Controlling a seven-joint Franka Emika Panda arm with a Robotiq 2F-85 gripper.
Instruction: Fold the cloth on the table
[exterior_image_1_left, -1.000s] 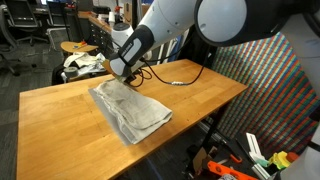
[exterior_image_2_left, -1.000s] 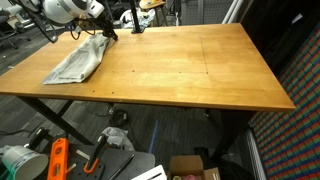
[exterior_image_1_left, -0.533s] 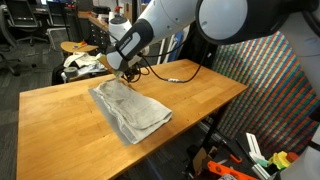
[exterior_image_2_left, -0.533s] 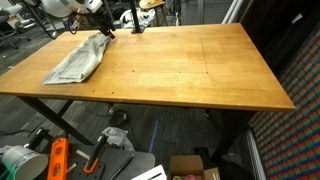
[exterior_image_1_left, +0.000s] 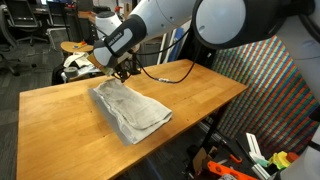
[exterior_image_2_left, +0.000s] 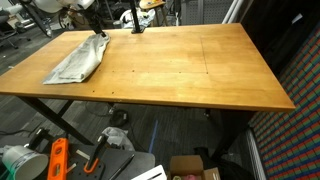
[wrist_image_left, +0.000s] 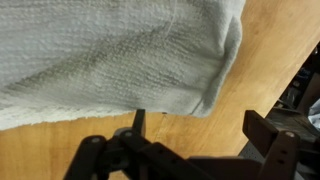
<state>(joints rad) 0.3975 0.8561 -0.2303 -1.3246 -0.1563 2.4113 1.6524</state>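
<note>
Cloth (exterior_image_2_left: 78, 60) lies as a long wrinkled strip on the desk (exterior_image_2_left: 190, 70), at its far left corner in an exterior view. Claw (exterior_image_1_left: 121, 71) hovers over the strip's far end, jaws spread wide, empty.

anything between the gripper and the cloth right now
Nothing but bare table wood shows between the open gripper and the cloth edge, in the wrist view.

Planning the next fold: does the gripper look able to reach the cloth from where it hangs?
Probably yes: the gripper hovers open just above the edge of the cloth, and nothing on the table lies between them.
</note>
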